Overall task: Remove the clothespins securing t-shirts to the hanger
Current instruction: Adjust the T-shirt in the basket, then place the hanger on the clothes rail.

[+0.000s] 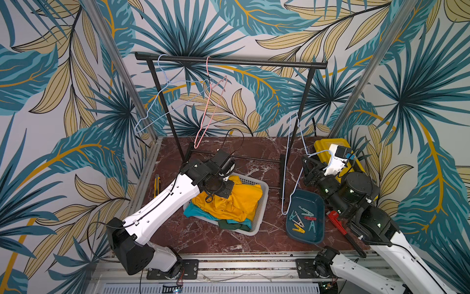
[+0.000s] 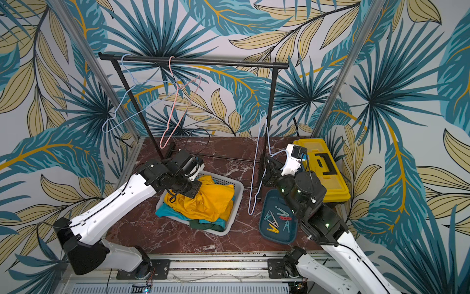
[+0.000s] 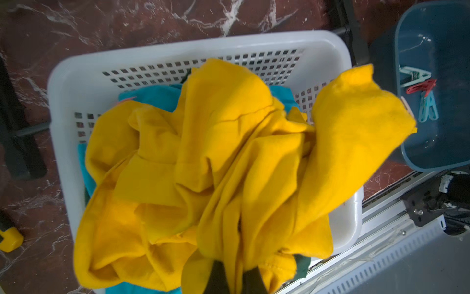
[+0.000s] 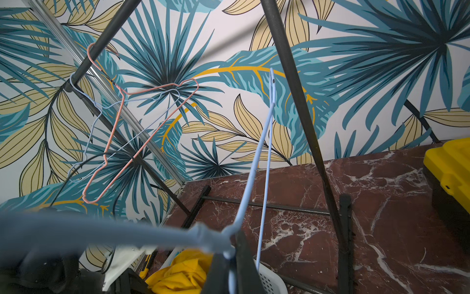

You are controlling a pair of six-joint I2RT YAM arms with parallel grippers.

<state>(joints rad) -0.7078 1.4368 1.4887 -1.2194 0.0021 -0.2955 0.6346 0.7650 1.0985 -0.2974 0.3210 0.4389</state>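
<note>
Several clothespins point(image 1: 305, 219), teal, red and yellow, lie in a dark teal tray point(image 1: 309, 197); a red one point(image 3: 421, 87) and a teal one point(image 3: 428, 109) show in the left wrist view. The t-shirts lie heaped in a white basket point(image 1: 262, 202): yellow point(image 1: 234, 201) on top, turquoise point(image 1: 193, 212) and dark green point(image 1: 232, 225) beneath. My left gripper point(image 3: 235, 277) is shut on a fold of the yellow t-shirt point(image 3: 229, 152). At the back right, above the table, my right gripper point(image 4: 232, 262) is shut on the neck of a bare light blue wire hanger point(image 4: 255, 163).
A black garment rack point(image 1: 229, 61) spans the back, with a pink hanger point(image 1: 211, 112) and a blue hanger point(image 1: 162, 101) on its bar. A yellow toolbox point(image 2: 323, 163) sits back right. A red pipe wrench point(image 1: 338, 224) lies beside the tray and a yellow utility knife point(image 1: 157, 185) at the left edge.
</note>
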